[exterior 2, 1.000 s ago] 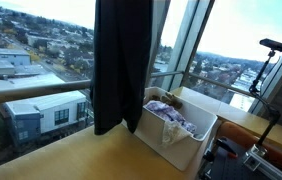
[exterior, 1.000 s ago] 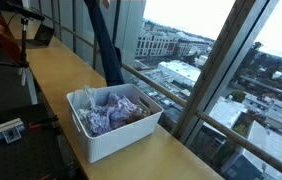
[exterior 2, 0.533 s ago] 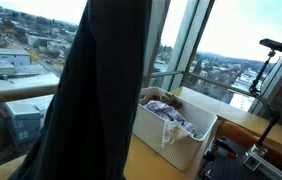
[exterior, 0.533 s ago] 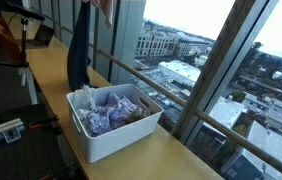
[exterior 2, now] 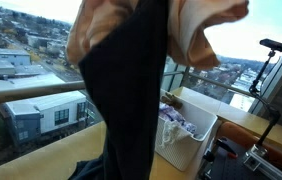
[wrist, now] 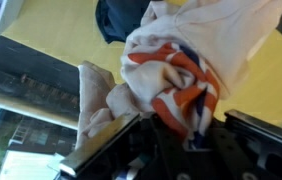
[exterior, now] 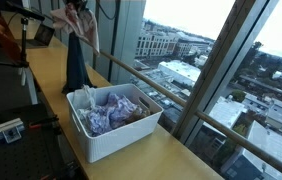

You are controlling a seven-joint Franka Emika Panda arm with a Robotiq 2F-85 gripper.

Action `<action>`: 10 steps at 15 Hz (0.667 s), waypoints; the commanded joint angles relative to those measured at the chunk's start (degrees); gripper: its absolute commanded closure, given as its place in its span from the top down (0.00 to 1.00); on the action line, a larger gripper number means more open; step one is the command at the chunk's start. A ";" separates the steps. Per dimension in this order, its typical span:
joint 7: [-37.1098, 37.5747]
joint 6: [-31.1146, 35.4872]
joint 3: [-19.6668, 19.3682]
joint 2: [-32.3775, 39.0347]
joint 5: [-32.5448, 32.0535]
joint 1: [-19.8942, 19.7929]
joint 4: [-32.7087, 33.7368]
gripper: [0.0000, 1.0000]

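My gripper [wrist: 181, 135] is shut on a bunched garment [wrist: 176, 65] of cream cloth with orange and blue stripes and a dark navy part. In both exterior views the garment hangs in the air, cream at the top and long dark cloth below [exterior: 76, 50] [exterior 2: 126, 100]. Its lower end reaches down to the wooden counter [exterior: 46, 75]. A white basket [exterior: 121, 143] with lavender and white clothes stands on the counter just beside the hanging cloth; it also shows in an exterior view [exterior 2: 186, 150].
Large windows and a metal railing [exterior: 151, 85] run along the far side of the counter. A camera stand [exterior: 21, 45] and a dark screen [exterior: 43, 33] stand at the counter's far end. Another stand [exterior 2: 266, 60] rises by the window.
The hanging garment has come down toward the counter. Its cream and orange top part now shows where only dark cloth hung before.
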 commanded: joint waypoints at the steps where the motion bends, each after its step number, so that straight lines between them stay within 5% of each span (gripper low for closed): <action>1: 0.29 6.95 0.73 -0.52 -1.71 4.35 -8.42 0.05; 6: -1.34 11.77 -1.19 -0.16 -3.67 4.52 -15.80 0.05; 10: -1.59 14.78 -3.14 2.46 -6.48 3.31 -15.64 0.05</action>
